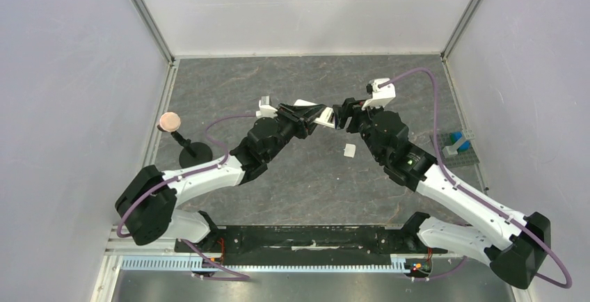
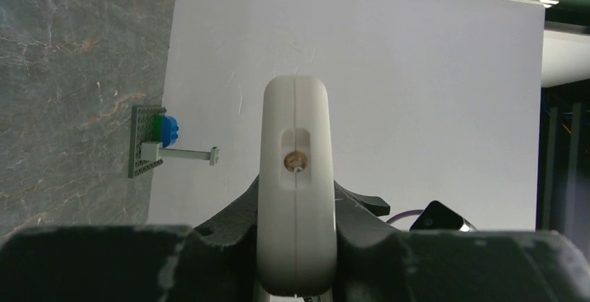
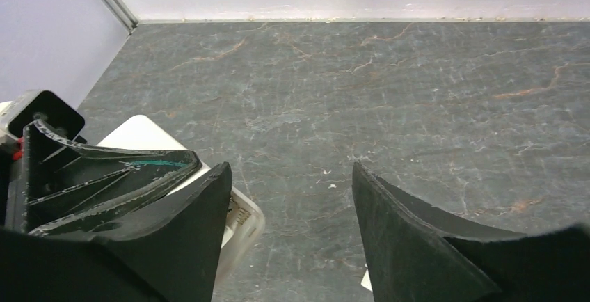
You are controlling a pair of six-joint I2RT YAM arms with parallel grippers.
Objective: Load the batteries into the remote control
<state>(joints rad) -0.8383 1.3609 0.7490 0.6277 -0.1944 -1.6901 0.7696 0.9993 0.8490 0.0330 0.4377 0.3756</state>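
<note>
Left gripper (image 1: 313,115) clamped on the remote control (image 2: 296,177), held off the table at mid-workspace. Long axis roughly level, free end toward the right gripper (image 3: 291,177) (jaws wide, nothing between), possibly touching one finger; view unclear.

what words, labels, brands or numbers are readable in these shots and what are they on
None can be read.
The remote control, gripped end-on by the left pincer, shows only a plain white edge with a small round port, and its open battery compartment.
The white cover piece on the table looks blank, though too small to be sure.
</note>
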